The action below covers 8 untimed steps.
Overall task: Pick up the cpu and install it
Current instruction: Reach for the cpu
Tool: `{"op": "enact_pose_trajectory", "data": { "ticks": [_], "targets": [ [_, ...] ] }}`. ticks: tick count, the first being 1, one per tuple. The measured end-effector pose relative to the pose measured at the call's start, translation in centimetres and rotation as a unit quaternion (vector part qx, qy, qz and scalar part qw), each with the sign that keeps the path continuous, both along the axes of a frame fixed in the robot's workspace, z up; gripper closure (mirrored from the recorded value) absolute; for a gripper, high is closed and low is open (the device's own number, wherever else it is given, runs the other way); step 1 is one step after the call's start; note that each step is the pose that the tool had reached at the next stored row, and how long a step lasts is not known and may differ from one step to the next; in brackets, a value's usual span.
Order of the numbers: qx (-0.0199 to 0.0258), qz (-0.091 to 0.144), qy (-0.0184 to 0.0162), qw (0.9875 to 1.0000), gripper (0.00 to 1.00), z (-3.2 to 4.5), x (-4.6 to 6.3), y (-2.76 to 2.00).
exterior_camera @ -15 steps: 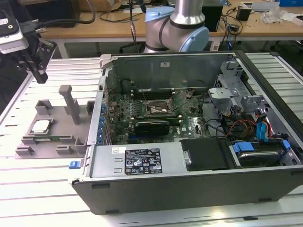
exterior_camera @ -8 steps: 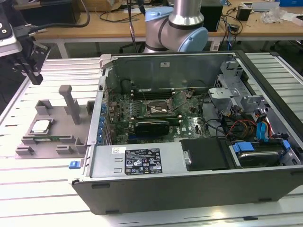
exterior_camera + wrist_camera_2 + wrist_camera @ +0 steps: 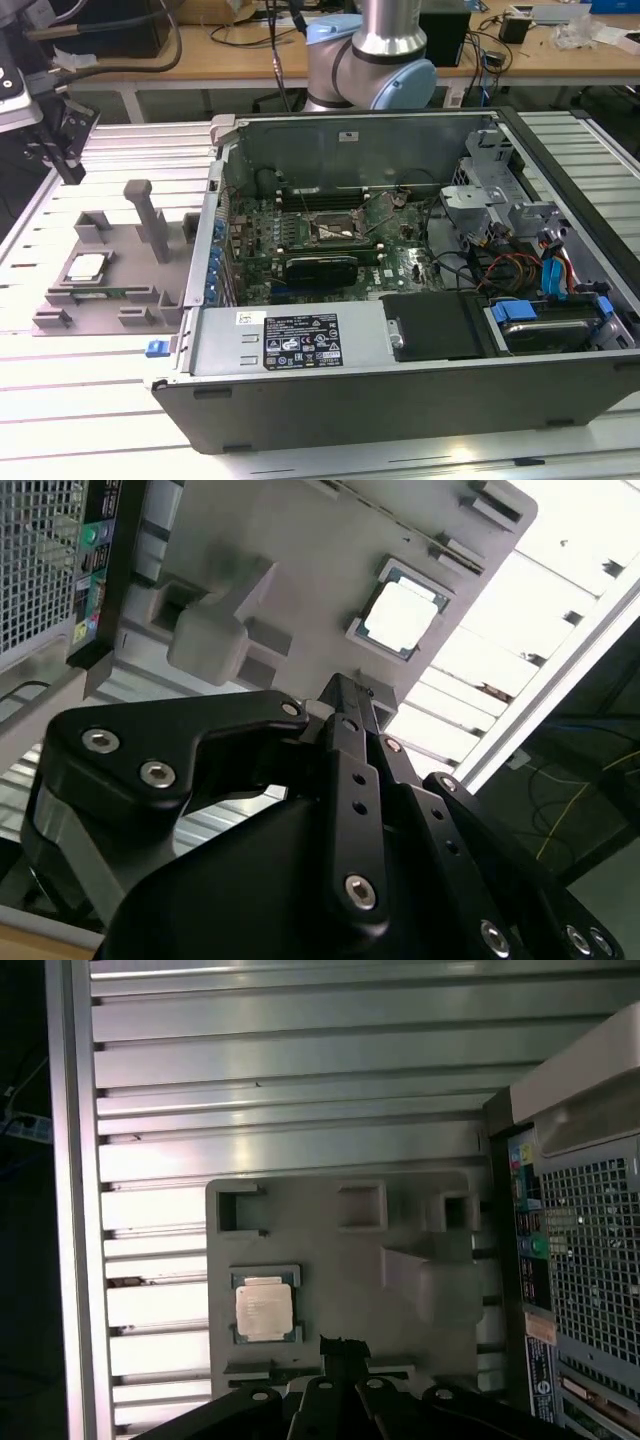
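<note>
1. Gripper [image 3: 345, 692]: at the exterior view's far left, raised over the tabletop [image 3: 60, 400]. In both wrist views its fingertips meet with nothing between them. It is aimed toward the tray and is not touching the cpu.
2. Fixture tray [image 3: 140, 290]: grey plastic, lying flat on the tabletop just beside the case, with an upright post [image 3: 150, 215] near its middle.
3. Cpu [image 3: 86, 266]: silvery square, seated flat in a framed recess on the side of the tray away from the case, not yet picked up.
4. Computer case [image 3: 300, 400]: open, with the motherboard exposed.
5. Socket [image 3: 335, 232]: dark, metal-framed, mid-board, with no chip seated.

Handling note, judged: the step in hand is the approach to the pick. The jaws need to part before descent. They should centre squarely over the chip, take it by opposite edges, stay clear of the post, and lift level.
</note>
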State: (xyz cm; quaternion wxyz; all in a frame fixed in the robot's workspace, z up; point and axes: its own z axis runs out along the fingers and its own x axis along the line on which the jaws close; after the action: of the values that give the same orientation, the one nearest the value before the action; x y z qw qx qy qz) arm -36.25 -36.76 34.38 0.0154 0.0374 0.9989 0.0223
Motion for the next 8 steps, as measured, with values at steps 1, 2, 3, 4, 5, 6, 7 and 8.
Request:
{"op": "enact_pose_trajectory", "data": {
  "ticks": [1,2,3,4,5,6,7,8],
  "targets": [
    [0.0000,0.000,0.0000,1.0000,0.89,-0.21,-0.1,0.05],
    [0.0000,0.000,0.0001,1.0000,0.89,-0.37,-0.2,0.08],
    [0.0000,0.000,0.0000,1.0000,0.89,-0.73,-0.4,0.11],
    [0.0000,0.000,0.0001,1.0000,0.89,-1.20,-0.6,0.17],
    [0.0000,0.000,0.0001,1.0000,0.89,-1.50,-0.7,0.20],
    [0.0000,0.000,0.0001,1.0000,0.89,-1.67,-0.7,0.21],
    [0.0000,0.000,0.0000,1.0000,0.89,-2.26,-1.0,0.24],
    [-0.0001,0.000,0.0002,1.0000,0.89,-2.34,-1.0,0.23]
  ]
}}
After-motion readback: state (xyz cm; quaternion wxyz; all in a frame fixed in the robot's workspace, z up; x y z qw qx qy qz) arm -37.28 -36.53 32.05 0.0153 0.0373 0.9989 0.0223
